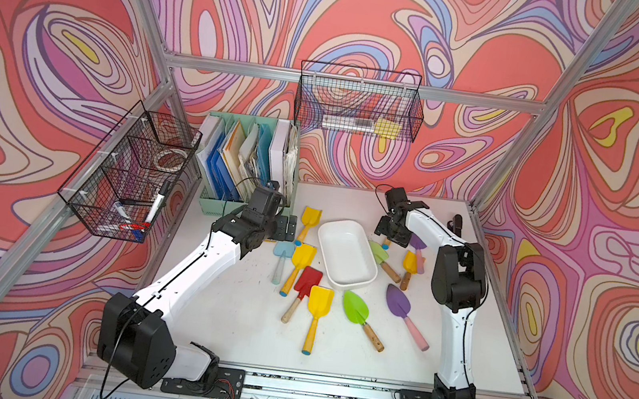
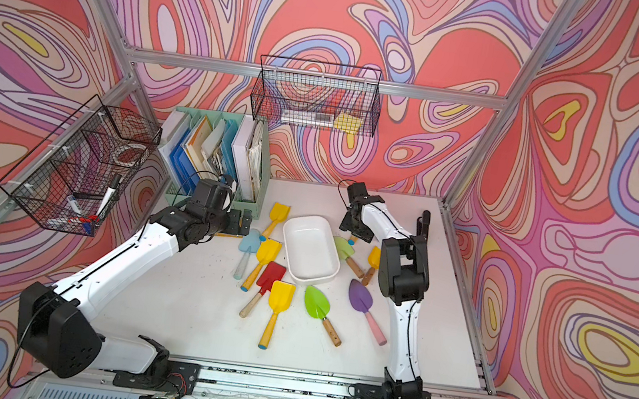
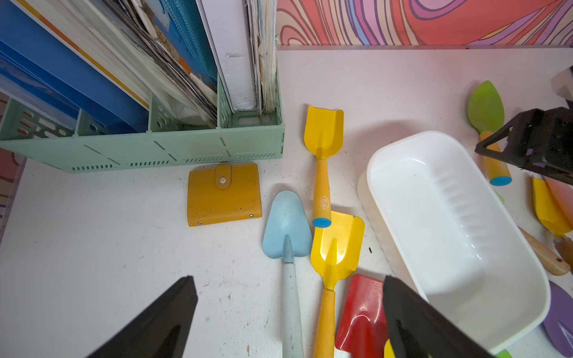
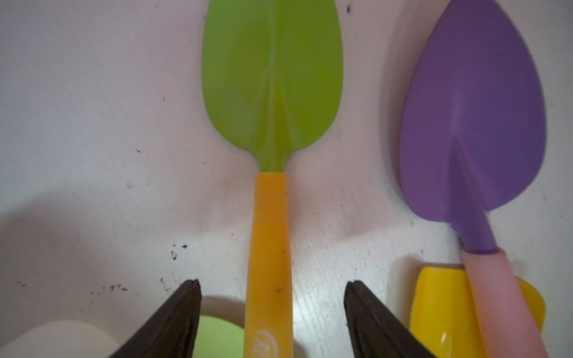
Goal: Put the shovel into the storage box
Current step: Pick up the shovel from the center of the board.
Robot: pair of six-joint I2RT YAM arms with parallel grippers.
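Storage box: the white tub (image 1: 346, 254) sits empty mid-table, long axis slanted, in both top views; its ribbed inner wall shows in the left wrist view (image 3: 459, 235).
Right gripper: (image 4: 273, 297) spread apart, its black fingers (image 4: 173, 313) on either side of an orange handle without touching it (a clear gap shows on both sides).
Target shovel: the green-bladed, orange-handled shovel (image 4: 272, 93) lies flat on the table just beside the box's far right side; in a top view only its blue handle cap peeks from under the gripper (image 1: 386, 243).
Purple shovel: (image 4: 471, 124) lies next to it, its pink handle crossing a yellow blade (image 4: 440, 303).
Left gripper: (image 3: 288, 316) fully spread, nothing between its fingers, hovering over the pale blue shovel (image 3: 286, 229) and a yellow shovel (image 3: 336, 248) left of the box.
Other shovels: a red one (image 1: 308, 281), a second green one (image 1: 356, 308) and a large purple one (image 1: 398, 301) lie on the near side of the box.
Extras: a mustard wallet (image 3: 224, 194) rests against the mint file organizer (image 3: 148, 148).
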